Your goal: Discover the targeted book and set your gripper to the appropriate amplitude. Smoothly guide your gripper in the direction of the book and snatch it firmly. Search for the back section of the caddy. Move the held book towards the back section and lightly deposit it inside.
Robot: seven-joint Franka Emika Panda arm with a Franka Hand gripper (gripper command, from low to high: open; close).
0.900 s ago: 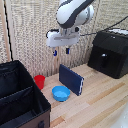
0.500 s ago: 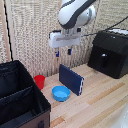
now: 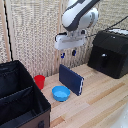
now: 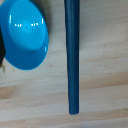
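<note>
The dark navy book (image 3: 71, 80) stands upright on its edge on the wooden table, near the middle of the exterior view. My gripper (image 3: 68, 53) hangs in the air directly above the book's top edge, apart from it, with its blue-tipped fingers spread and nothing between them. In the wrist view the book (image 4: 72, 55) shows edge-on as a narrow dark blue strip; one finger's dark edge shows at that picture's left edge. The black fabric caddy (image 3: 15, 102) with an inner divider fills the lower part of the exterior view's left.
A blue bowl (image 3: 61, 93) lies just in front of the book, also seen as the blue bowl (image 4: 24, 34) from the wrist. A red cup (image 3: 39, 81) stands by the caddy. A black machine (image 3: 111, 52) with a front handle sits at the exterior view's right.
The gripper has drifted slightly down toward the book's top edge. The book, bowl and cup have not moved.
</note>
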